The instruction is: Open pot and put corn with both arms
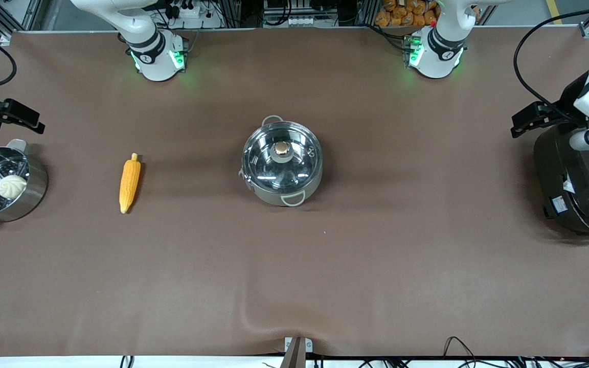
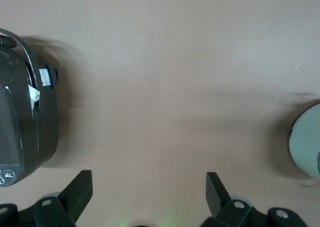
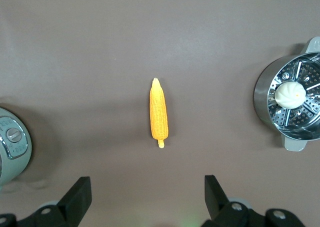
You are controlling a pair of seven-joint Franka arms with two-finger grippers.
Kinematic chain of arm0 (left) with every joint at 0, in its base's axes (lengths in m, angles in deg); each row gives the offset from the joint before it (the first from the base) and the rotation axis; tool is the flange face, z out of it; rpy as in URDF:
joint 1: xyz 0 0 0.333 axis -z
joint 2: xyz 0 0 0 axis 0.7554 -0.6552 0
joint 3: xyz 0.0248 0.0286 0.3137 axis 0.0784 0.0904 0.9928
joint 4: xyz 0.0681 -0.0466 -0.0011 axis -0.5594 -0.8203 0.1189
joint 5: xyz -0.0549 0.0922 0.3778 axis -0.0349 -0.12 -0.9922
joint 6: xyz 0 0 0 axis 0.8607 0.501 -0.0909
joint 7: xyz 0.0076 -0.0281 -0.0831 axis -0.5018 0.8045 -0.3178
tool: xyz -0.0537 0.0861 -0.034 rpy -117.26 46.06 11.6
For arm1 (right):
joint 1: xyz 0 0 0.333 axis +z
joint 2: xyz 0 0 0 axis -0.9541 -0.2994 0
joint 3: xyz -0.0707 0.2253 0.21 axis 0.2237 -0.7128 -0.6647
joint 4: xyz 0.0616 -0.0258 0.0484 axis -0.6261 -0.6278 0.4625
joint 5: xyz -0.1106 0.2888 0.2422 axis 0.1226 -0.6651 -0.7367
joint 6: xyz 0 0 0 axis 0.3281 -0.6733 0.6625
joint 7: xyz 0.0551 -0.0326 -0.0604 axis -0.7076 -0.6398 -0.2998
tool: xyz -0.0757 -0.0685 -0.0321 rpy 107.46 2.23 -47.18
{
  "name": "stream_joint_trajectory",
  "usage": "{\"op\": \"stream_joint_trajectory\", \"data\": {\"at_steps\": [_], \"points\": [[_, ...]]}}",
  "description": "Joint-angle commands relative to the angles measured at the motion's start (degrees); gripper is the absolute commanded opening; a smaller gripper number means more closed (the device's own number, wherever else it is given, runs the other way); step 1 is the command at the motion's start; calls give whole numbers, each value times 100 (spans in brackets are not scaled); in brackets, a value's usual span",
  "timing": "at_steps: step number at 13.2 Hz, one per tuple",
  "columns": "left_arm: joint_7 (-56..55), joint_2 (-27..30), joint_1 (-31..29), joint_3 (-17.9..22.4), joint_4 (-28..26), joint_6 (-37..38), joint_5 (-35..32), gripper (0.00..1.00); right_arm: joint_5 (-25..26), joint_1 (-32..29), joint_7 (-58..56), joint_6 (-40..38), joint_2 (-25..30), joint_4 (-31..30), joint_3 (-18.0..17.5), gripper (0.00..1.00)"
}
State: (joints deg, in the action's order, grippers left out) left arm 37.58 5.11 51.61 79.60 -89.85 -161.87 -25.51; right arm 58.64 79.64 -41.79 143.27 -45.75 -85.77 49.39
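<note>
Pot [image 1: 282, 162] mid-table, glass lid [image 1: 280, 166] seated, copper-coloured knob [image 1: 281, 148] upright at centre; one pale grey loop handle toward the front camera, the other toward the arm bases. Not opened yet

Corn [image 1: 129, 183] flat on the brown table cover [image 1: 294, 276], well apart from the pot toward the right arm's end, pointed tip nearer the front camera, stub end toward the bases. Untouched, nothing beside it

Steel steamer pot [image 1: 3, 183] with white bun [image 1: 12, 186] on the perforated insert, at the table edge past the corn. Large black cooker [image 1: 575, 184] at the left arm's end

Right gripper [image 3: 147, 199] up in the air over bare cover on the arm-base side of the corn, fingers spread wide, holding nothing; corn centred in its wrist view. Left gripper [image 2: 149, 197] over bare cover between black cooker and pot, fingers likewise wide apart, empty

Judgement: task at its start, nothing done. Left to do: lid off by the knob (left arm better placed for that), corn picked up by the right arm, carried across, dropped into the pot
</note>
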Motion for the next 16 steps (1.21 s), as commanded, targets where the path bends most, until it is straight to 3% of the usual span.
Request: {"op": "stream_joint_trajectory", "data": {"at_steps": [1, 4, 7, 10, 16], "points": [[-438, -121, 166, -190, 97, 125, 316, 100, -84, -126, -13, 304, 40, -284, -68, 100], [-1869, -709, 824, -586, 358, -23, 335, 100, -84, -117, -13, 814, 5, -688, -68, 100], [-3607, -1605, 1877, -569, 1000, -322, 335, 100, -84, -117, -100, 1585, -82, -1205, -77, 100], [-5191, -2229, 2818, -526, 1081, -1208, 327, 100, -84, -126, -277, 2465, -301, -1812, -77, 100], [-6854, -3162, 3717, -516, 1169, -2370, 309, 95, -84, -64, -286, 4766, -803, -3350, -103, 100]]}}
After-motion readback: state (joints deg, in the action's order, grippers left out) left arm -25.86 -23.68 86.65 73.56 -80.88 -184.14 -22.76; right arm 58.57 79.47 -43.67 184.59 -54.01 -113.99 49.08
